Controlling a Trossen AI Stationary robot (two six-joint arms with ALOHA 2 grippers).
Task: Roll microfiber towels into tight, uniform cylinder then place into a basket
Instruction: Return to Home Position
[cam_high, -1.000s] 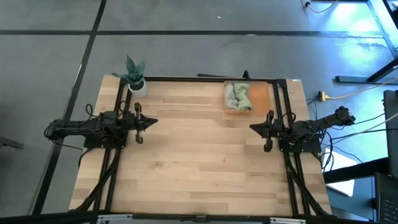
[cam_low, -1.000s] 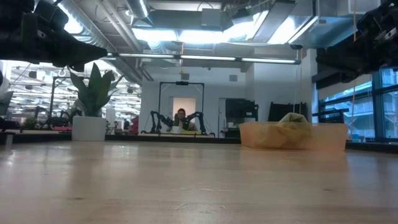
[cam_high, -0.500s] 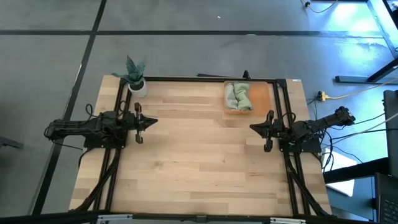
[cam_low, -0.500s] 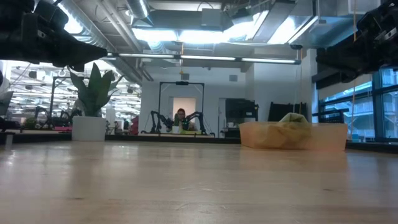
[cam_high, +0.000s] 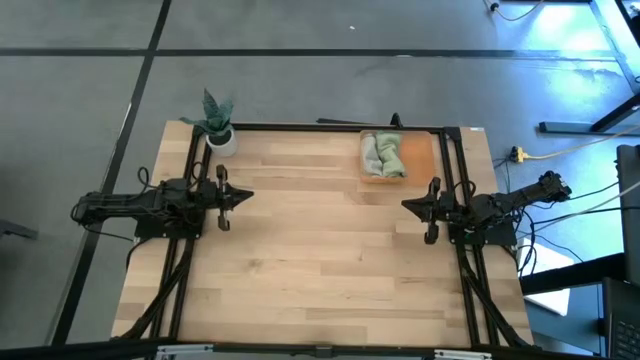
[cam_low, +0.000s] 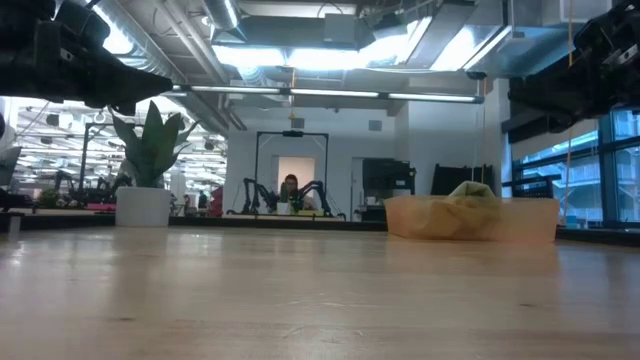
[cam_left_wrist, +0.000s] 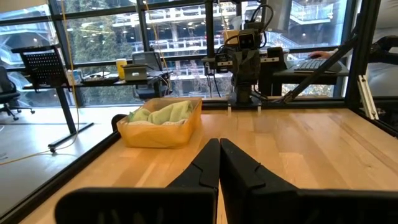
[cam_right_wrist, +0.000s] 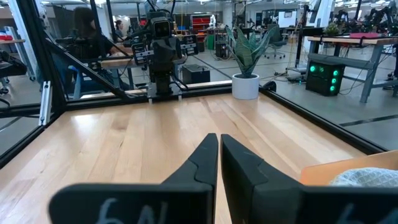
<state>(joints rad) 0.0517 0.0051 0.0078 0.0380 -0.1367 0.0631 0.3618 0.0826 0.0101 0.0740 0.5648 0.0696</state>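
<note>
Left fingers and right fingers: both pairs pressed together, empty, parked at the left and right edges of the counter. Green towel and grey towel lie side by side in the basket, far right. Risk: the rolls look loose and the green one mounds above the rim. With nothing holding them, they may spring open or spill over.

The high view looks straight down from well above on the whole tabletop. The low view sits at tabletop height, facing level across it into the room. The left wrist view faces the right arm, the right wrist view the left arm. All four catch the basket; high, low and right wrist views share the potted plant.
</note>
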